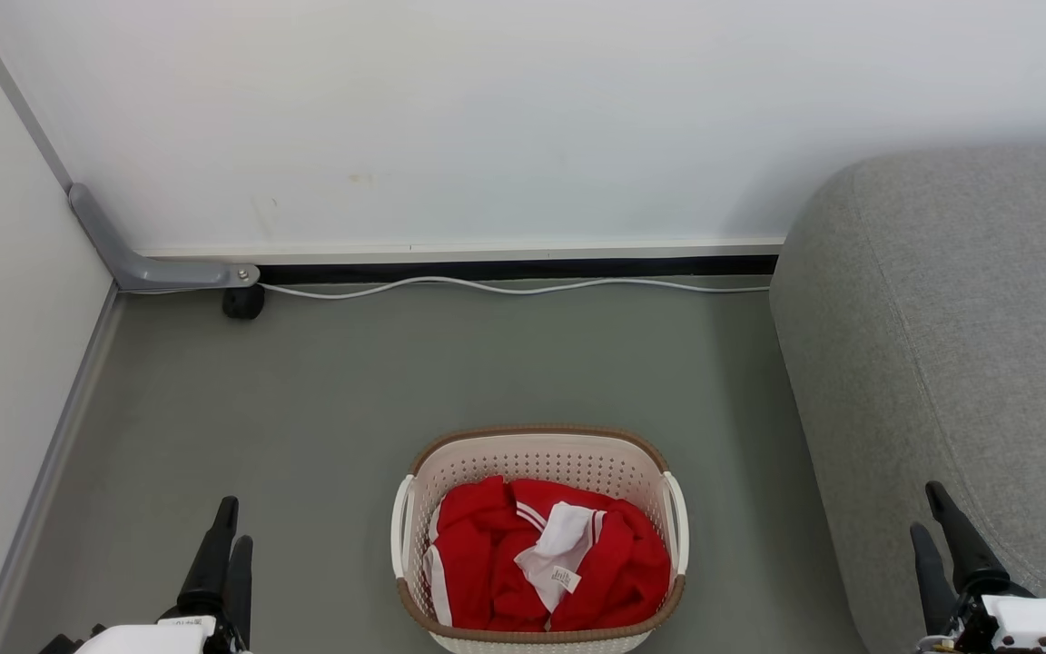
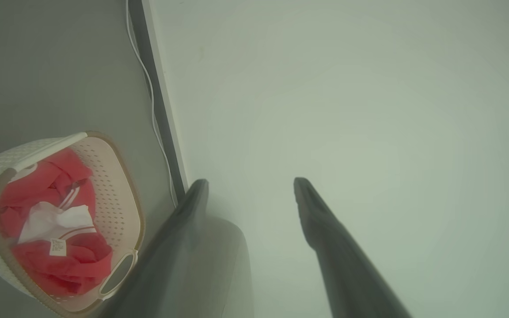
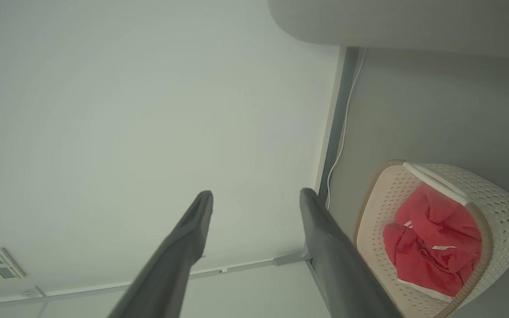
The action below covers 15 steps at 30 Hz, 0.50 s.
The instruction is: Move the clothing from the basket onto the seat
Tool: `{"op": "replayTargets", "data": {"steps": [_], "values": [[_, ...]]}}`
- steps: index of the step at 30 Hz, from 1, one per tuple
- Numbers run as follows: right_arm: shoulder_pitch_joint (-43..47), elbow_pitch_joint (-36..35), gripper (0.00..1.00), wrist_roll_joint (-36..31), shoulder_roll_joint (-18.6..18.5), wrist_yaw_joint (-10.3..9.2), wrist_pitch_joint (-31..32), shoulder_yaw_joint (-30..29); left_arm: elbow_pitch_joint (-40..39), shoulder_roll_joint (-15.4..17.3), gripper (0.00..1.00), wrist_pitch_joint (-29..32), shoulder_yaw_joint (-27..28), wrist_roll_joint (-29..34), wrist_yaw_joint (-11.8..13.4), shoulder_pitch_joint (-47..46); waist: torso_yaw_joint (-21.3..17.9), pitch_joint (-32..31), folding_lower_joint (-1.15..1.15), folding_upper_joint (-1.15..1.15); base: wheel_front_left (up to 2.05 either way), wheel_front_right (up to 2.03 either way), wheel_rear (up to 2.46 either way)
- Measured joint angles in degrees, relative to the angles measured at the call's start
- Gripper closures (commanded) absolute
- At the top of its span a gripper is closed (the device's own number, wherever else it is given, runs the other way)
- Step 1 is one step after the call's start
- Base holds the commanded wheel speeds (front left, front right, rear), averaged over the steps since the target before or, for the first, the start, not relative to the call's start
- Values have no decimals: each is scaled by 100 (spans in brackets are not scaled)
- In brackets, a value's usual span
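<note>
The left pincer (image 1: 234, 522) stands at the lower left of the head view with its two dark fingers parted and nothing between them, over bare grey floor (image 1: 305, 409) and well apart from the basket (image 1: 537, 431). The right pincer (image 1: 924, 507) is at the lower right, also spread wide and empty, its fingers seen against the near edge of the grey fabric sofa (image 1: 959, 318). Between the two pincers, the cream perforated basket with a brown rim sits on the floor, a white handle (image 1: 400, 527) on each side. The red clothing (image 1: 487, 554) lies crumpled inside it, filling the bottom, with white stripes showing and a white patch (image 1: 568, 536) turned up on top. A small white tag (image 1: 564, 578) on that patch carries dark print, too small to read in the head view and blurred in the left wrist view. The sofa rises on the robot's right, near the basket but not touching it. Beyond the basket a white cable (image 1: 505, 287) runs along the foot of the pale wall (image 1: 487, 118), ending near a grey metal bracket (image 1: 151, 268) and a small black wheel (image 1: 242, 302) in the left corner.
</note>
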Motion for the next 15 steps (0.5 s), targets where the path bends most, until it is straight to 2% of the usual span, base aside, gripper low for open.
{"op": "replayTargets", "data": {"steps": [15], "values": [[-231, 42, 0, -183, -64, 0, -219, 293, 3, 55, 0, -232, -138, 93, -1, -132, -11, 5, 1, 0, 0, 0, 0]]}}
